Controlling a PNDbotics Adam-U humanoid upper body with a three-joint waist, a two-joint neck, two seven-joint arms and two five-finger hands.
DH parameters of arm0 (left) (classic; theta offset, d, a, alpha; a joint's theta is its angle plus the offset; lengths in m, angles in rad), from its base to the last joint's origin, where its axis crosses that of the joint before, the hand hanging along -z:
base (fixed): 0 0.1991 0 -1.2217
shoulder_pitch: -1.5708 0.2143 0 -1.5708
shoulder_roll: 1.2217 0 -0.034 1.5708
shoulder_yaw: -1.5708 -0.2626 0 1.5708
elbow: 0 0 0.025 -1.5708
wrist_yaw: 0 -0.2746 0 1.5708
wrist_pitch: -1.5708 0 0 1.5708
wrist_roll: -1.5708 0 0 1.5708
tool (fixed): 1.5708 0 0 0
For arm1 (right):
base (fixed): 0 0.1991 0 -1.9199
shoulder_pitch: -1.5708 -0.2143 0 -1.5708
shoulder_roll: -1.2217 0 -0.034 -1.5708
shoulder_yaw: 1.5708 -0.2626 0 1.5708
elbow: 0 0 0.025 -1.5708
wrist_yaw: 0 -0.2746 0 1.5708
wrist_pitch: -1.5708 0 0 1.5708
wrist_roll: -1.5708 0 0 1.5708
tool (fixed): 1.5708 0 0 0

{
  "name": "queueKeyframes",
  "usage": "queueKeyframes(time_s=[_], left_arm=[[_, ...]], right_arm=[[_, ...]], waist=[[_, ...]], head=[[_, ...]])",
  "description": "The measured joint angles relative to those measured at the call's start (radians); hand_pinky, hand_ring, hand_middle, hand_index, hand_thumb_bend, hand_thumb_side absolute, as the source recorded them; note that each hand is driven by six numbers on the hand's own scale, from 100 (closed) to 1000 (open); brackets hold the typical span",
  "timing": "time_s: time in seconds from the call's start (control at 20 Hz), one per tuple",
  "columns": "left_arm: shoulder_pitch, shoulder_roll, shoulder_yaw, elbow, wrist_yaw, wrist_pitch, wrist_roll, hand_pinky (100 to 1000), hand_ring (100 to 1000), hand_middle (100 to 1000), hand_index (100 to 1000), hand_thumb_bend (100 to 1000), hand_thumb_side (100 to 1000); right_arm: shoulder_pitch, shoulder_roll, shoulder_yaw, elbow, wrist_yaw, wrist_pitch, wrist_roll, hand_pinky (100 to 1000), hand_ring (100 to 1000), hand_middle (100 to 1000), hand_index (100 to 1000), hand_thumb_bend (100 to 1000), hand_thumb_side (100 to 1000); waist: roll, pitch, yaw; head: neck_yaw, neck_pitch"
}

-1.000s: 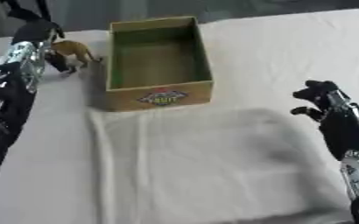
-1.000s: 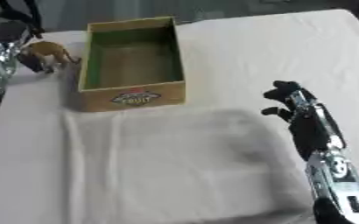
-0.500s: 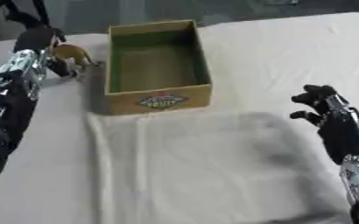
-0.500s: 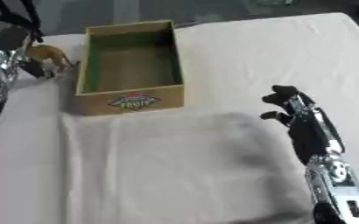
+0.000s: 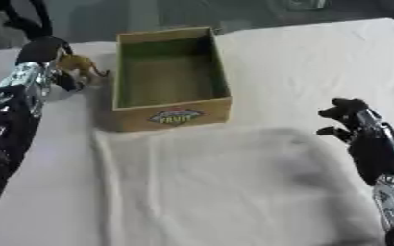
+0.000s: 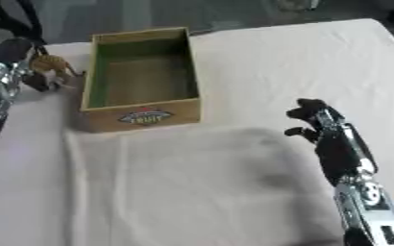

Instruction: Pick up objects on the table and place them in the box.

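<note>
A small brown toy animal (image 5: pixel 80 63) stands on the table just left of the box. My left hand (image 5: pixel 42 51) comes in from the lower left and sits against the toy, with its fingers (image 5: pixel 67 80) curled round the toy's near side. The cardboard box (image 5: pixel 175 113) has a green inside and a fruit label on its front wall, and nothing lies in it. My right hand (image 5: pixel 352 120) hovers to the right of the box over the table, fingers relaxed and holding nothing.
A white cloth (image 5: pixel 217 187) lies spread in front of the box, across the near half of the light-covered table (image 5: pixel 318 57). Dark objects stand beyond the far edge at the upper left.
My left hand has come down and closed in around the toy animal, which has stayed by the box. My right hand has stayed where it was.
</note>
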Motion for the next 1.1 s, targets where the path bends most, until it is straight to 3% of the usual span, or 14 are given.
queueKeyframes(time_s=[0.4,0.6,0.65,0.9,0.95,1.1], left_arm=[[0.000,-0.007,-0.003,-0.001,-0.016,0.018,-0.009,605,521,488,602,502,100],[0.001,-0.009,-0.009,0.000,-0.021,0.021,-0.022,527,439,410,501,318,100],[0.001,-0.009,-0.009,0.001,-0.021,0.022,-0.024,474,384,353,443,224,100],[0.008,-0.009,-0.009,0.000,-0.022,0.030,-0.006,322,225,176,264,207,100],[0.009,-0.009,-0.009,0.000,-0.022,0.031,0.002,267,163,103,199,191,100],[0.009,-0.012,-0.009,0.000,-0.021,0.031,0.017,202,100,100,149,151,100]], right_arm=[[0.000,0.000,0.000,0.001,0.000,0.000,0.004,572,780,607,755,100,672],[0.000,0.000,0.000,0.004,0.000,0.001,0.005,572,780,607,755,100,673],[0.000,0.000,0.000,0.005,0.000,0.001,0.005,572,780,607,755,100,674],[0.000,0.000,0.000,0.005,0.000,0.002,0.006,572,780,607,755,100,675],[0.000,0.000,0.000,0.006,0.000,0.002,0.006,572,781,607,755,100,675],[0.000,0.000,0.000,0.006,0.000,0.002,0.006,572,781,607,755,100,676]], waist=[[0.000,0.004,-0.001],[0.000,0.005,-0.003],[0.000,0.006,-0.004],[0.000,0.006,-0.004],[0.000,0.006,-0.004],[-0.002,0.006,-0.003]], head=[[0.000,0.000],[0.000,0.000],[0.000,0.000],[-0.001,0.000],[-0.001,0.000],[-0.001,0.000]])
